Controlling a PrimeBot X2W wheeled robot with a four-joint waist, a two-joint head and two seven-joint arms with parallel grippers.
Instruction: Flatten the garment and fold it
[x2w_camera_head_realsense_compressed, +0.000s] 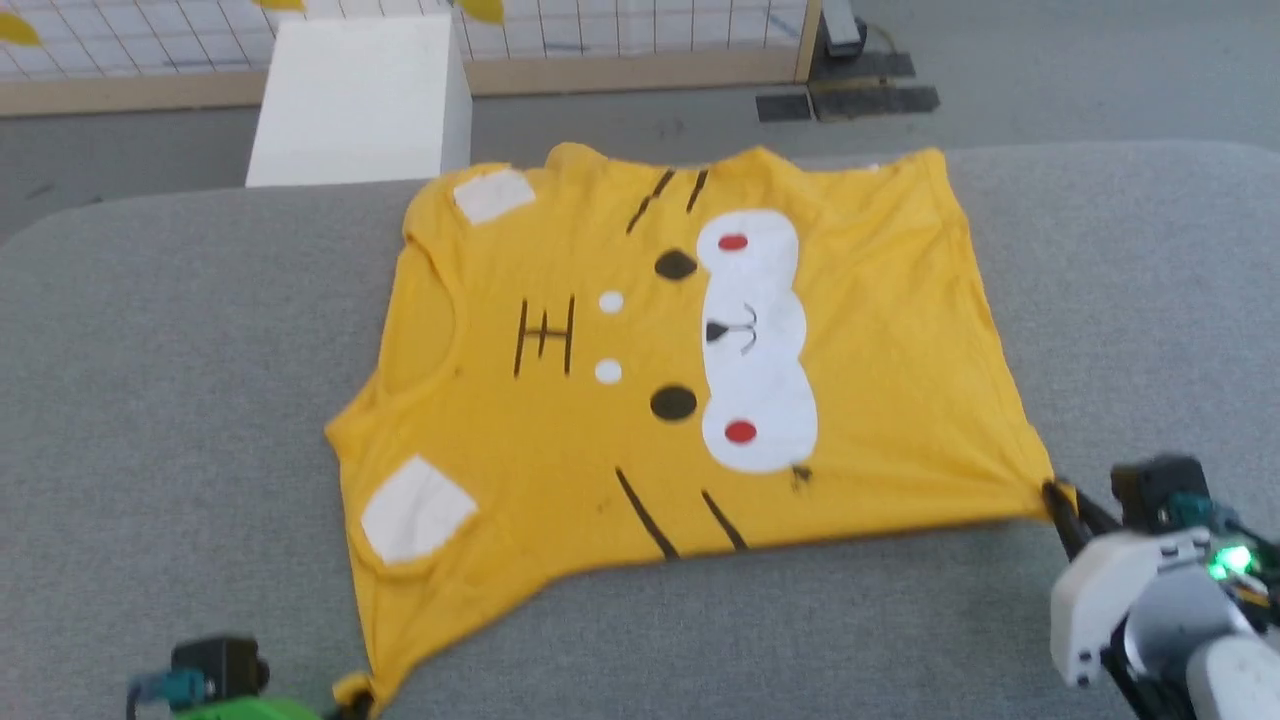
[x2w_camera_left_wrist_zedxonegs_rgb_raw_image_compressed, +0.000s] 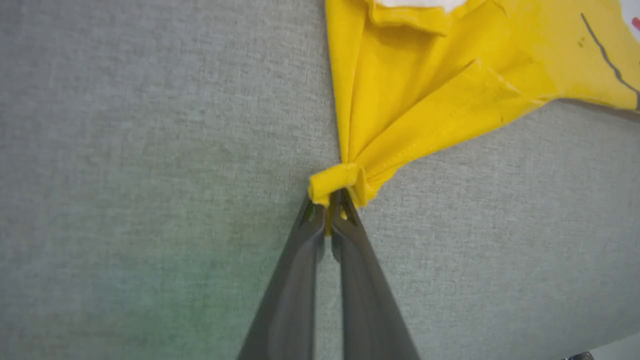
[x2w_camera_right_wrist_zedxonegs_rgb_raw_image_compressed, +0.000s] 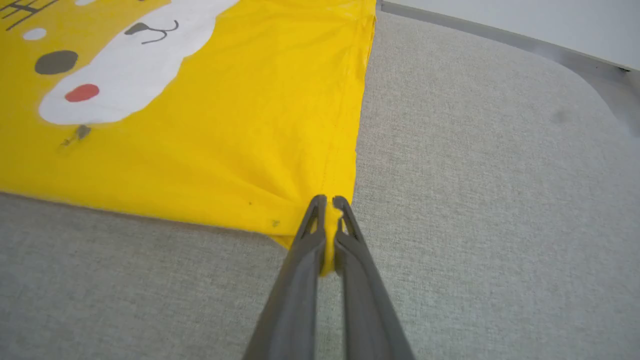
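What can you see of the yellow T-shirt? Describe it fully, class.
The T-shirt is bright yellow, thin cotton-like cloth, lying print-side up and mostly flat on the grey padded surface, neck towards the robot's left. Its print shows a white muzzle with red dots, dark eyes, black stripes and white patches. The left gripper is shut on the bunched near sleeve tip, the right gripper on the near hem corner; creases fan from both.
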